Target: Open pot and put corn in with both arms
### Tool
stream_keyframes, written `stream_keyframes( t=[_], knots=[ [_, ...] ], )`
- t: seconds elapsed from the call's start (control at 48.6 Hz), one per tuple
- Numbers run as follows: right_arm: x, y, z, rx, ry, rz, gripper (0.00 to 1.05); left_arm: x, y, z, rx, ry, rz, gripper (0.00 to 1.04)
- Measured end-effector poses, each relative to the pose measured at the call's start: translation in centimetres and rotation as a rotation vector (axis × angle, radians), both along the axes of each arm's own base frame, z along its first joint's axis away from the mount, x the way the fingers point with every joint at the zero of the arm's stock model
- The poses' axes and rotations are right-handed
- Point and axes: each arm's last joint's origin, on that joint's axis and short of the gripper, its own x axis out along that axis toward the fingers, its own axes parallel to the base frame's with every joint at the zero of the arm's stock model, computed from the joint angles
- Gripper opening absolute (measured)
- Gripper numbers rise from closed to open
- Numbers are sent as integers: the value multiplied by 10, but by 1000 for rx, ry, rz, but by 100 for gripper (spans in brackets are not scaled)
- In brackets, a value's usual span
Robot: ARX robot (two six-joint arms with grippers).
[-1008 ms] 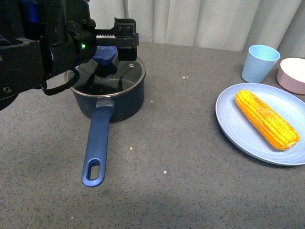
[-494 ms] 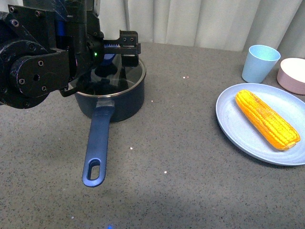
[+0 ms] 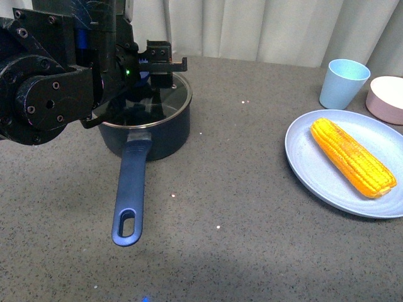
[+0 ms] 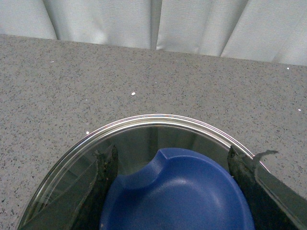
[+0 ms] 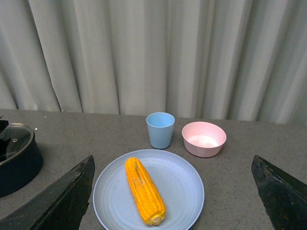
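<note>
The dark navy pot (image 3: pixel 160 135) stands at the left with its long handle (image 3: pixel 129 189) pointing toward me. Its glass lid (image 3: pixel 171 95) rests on the rim. My left gripper (image 3: pixel 154 66) hangs over the lid, closing on the pot lid's blue knob (image 4: pixel 177 191). In the left wrist view the left gripper (image 4: pixel 171 160) has a black finger on each side of the knob. The corn (image 3: pixel 352 157) lies on a light blue plate (image 3: pixel 315 176) at the right. In the right wrist view my right gripper (image 5: pixel 172 160) stands open short of the corn (image 5: pixel 144 191), holding nothing.
A light blue cup (image 3: pixel 343 82) and a pink bowl (image 3: pixel 387 97) stand behind the plate at the far right. A pale curtain runs along the back edge of the grey table. Bare tabletop (image 3: pixel 239 163) lies between pot and plate.
The left arm has turned and settled over the pot, and its jaws have drawn in around the lid knob. The lid still sits on the pot. The corn has not moved.
</note>
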Motion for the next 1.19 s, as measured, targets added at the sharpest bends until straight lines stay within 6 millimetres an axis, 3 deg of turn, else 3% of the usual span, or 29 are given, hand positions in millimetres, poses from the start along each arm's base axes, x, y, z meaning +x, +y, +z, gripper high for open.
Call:
stream_keyframes(
  t=[0.185,0.309,0.412,0.659,0.741,1.194],
  knots=[
    [0,0,0,0,0,0,96,-1,4,29,-41,-50,18,62],
    [0,0,0,0,0,0,96,2,33,60,-85,-125,88,62],
    [0,0,0,0,0,0,96,4,60,61,-84,-138,149,62],
    [0,0,0,0,0,0,96,0,139,27,-45,-75,310,62],
    [0,0,0,0,0,0,96,-1,157,13,-33,-60,348,62],
    [0,0,0,0,0,0,96,-4,161,-50,-12,27,333,62]
  ],
)
